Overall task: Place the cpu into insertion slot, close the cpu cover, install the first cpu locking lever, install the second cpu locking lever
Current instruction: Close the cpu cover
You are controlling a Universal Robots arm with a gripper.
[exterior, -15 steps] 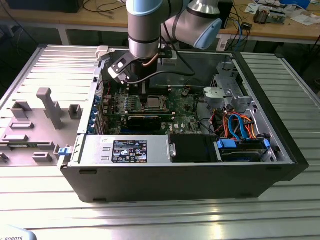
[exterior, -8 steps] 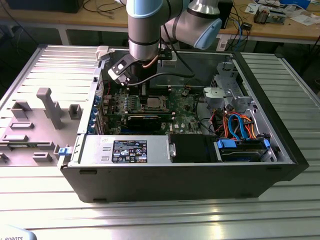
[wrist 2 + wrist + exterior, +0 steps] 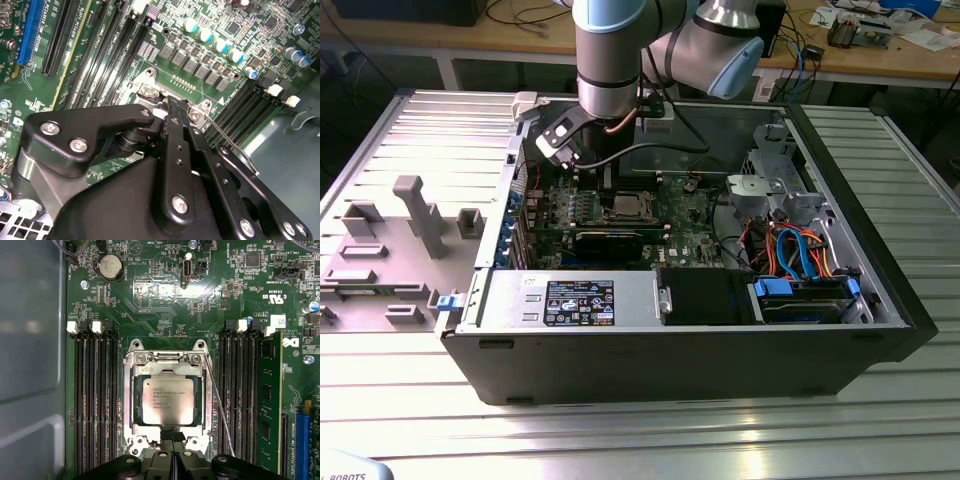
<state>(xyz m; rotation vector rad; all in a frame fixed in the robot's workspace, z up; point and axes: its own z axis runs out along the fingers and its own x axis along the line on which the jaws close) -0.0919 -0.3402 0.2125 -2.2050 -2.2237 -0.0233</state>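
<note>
The cpu (image 3: 167,400), a dull silver square, lies flat in the insertion slot (image 3: 167,358) on the green board. The cpu cover (image 3: 133,405) is down over it, and the chip shows through its window. My gripper (image 3: 173,434) is shut, its two black fingertips pressed together at the cover's edge with nothing visible between them. In the second wrist view the gripper (image 3: 168,103) meets the socket's silvery rim (image 3: 149,91). A thin wire lever (image 3: 220,410) slants away from one side of the socket, also seen as the lever (image 3: 227,137). In the exterior view the arm (image 3: 610,60) stands over the slot (image 3: 623,208).
Long black memory slots (image 3: 95,405) flank the socket on both sides. A black graphics card (image 3: 610,240), a power supply (image 3: 570,300) and a drive cage with blue and orange cables (image 3: 800,260) crowd the open case. A grey fixture tray (image 3: 400,230) lies to the exterior view's left.
</note>
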